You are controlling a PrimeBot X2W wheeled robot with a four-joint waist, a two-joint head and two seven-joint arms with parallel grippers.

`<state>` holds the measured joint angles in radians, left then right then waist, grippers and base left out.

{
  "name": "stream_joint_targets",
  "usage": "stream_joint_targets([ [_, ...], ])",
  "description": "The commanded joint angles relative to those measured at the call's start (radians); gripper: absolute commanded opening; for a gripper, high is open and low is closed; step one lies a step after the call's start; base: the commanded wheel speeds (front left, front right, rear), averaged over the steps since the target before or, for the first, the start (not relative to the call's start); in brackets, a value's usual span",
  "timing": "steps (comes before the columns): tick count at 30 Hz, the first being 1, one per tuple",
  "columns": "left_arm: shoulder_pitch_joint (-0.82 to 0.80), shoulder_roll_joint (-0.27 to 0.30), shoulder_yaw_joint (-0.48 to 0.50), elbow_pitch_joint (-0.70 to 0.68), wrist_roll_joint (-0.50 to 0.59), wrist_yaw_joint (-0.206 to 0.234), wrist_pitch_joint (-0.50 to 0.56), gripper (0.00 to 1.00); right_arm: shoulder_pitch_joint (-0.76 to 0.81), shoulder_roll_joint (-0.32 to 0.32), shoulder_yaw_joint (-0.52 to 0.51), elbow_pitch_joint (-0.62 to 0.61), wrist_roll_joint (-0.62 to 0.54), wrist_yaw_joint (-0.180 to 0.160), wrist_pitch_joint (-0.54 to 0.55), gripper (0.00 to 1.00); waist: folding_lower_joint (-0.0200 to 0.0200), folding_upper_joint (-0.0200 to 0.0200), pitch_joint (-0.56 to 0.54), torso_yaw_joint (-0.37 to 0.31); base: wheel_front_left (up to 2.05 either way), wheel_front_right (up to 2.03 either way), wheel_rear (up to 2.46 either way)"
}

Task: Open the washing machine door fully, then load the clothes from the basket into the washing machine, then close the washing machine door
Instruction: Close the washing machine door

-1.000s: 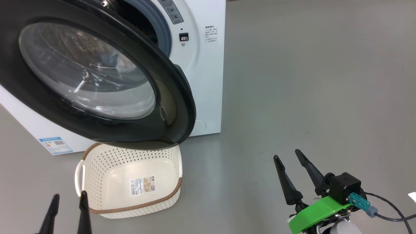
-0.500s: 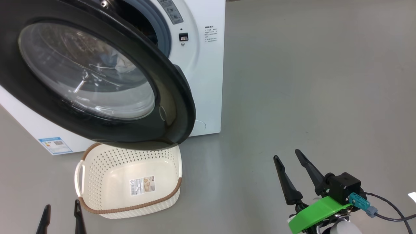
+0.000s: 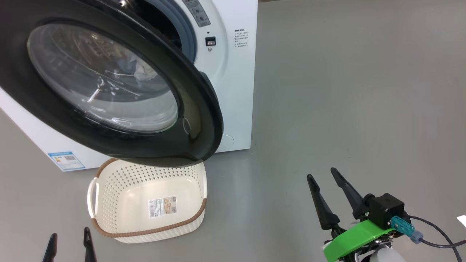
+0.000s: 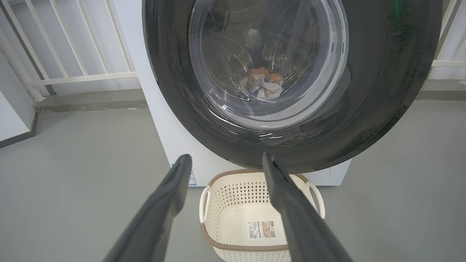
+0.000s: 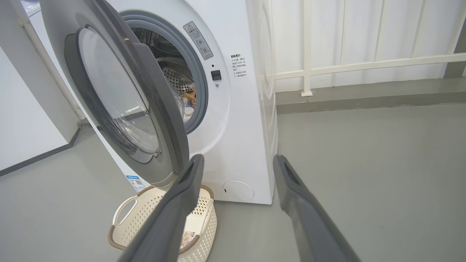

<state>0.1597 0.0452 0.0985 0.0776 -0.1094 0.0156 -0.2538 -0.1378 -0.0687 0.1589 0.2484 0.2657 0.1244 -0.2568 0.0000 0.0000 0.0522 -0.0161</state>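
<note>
Dropping toward the bottom edge of the head view over the last second, our left gripper point(image 3: 70, 233) now shows just two parted fingertips with nothing between them, near the basket point(image 3: 109, 196) but not touching it. The whole picture has also slid a little, which we take as our head moving, not the machine. Our right gripper point(image 3: 321, 173) has kept its place at the lower right, fingers spread and empty. We judge the loading done and the left arm pulling clear, so closing is what remains: the washing machine door point(image 3: 109, 109) hangs partly open, overhanging the basket's far end. In the left wrist view the basket holds nothing but its one label sticker point(image 4: 262, 229), and the clothes point(image 4: 263, 85) lie as one small bundle in the drum point(image 4: 291, 67), seen through the door. In the right wrist view the gap between the door and the washing machine point(image 5: 247, 127) is plain, with the bundle inside. We count one machine, one door, one basket, one bundle, and two grippers of two fingers each.
</note>
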Motion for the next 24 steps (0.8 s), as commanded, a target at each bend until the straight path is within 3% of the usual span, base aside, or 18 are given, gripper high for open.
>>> stream_joint_targets([
  [1,-0.016,0.005,0.029,-0.020,-0.007,0.001,-0.008,1.00,0.006,0.001,0.023,-0.021,-0.001,0.006,-0.005,0.15,0.0000,0.0000,0.000,0.001,0.00,0.00,0.00],
  [2,-0.016,0.005,0.026,-0.021,-0.012,0.000,-0.008,1.00,0.007,0.001,0.023,-0.015,-0.001,0.006,-0.005,0.00,0.0000,0.0000,0.000,0.003,0.00,0.00,0.00],
  [10,-0.013,0.005,0.015,-0.050,-0.034,-0.019,-0.008,1.00,-0.004,0.006,-0.015,-0.059,0.000,0.006,-0.005,0.00,0.0000,0.0000,0.005,0.010,0.00,0.00,0.00],
  [17,-0.018,0.005,0.006,-0.053,-0.064,-0.030,-0.008,1.00,-0.037,0.012,-0.048,-0.299,0.017,0.006,-0.005,0.00,0.0000,0.0000,0.019,0.018,0.00,0.00,0.00],
  [24,-0.026,0.005,-0.012,-0.041,-0.086,-0.036,-0.008,1.00,-0.069,-0.015,0.012,-0.508,0.031,0.006,-0.005,0.00,0.0000,0.0000,0.029,0.041,0.00,0.00,0.00],
])
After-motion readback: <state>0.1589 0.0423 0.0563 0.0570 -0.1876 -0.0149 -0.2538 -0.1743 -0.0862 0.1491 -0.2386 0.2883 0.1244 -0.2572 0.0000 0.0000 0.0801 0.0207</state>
